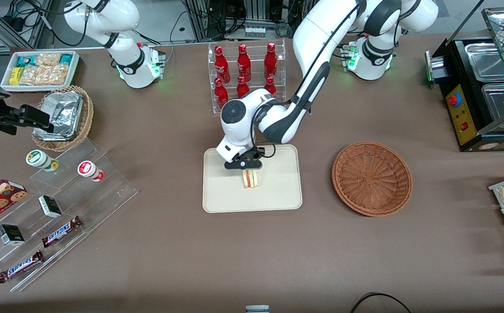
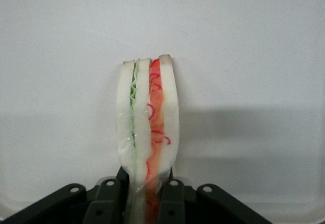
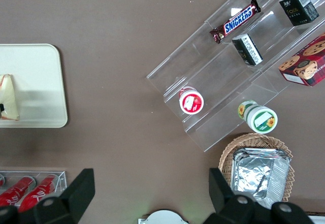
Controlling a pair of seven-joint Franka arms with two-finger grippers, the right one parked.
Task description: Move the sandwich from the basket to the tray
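The sandwich (image 1: 250, 178) is a white-bread wedge with orange-red and green filling, standing on edge on the cream tray (image 1: 278, 195). My left gripper (image 1: 244, 166) is over the tray and shut on the sandwich (image 2: 148, 117), its black fingers (image 2: 173, 198) pressing both bread faces. The tray surface (image 2: 254, 56) fills the wrist view around it. In the right wrist view the sandwich (image 3: 8, 104) shows at the edge of the tray (image 3: 40, 82). The reddish-brown wicker basket (image 1: 371, 178) lies empty beside the tray, toward the working arm's end.
A clear rack of red bottles (image 1: 245, 71) stands farther from the front camera than the tray. Acrylic steps with snack bars and cups (image 1: 56, 204), a tan basket with foil (image 1: 63, 115) and a white snack bin (image 1: 39, 69) lie toward the parked arm's end. A black appliance (image 1: 478, 95) stands past the basket.
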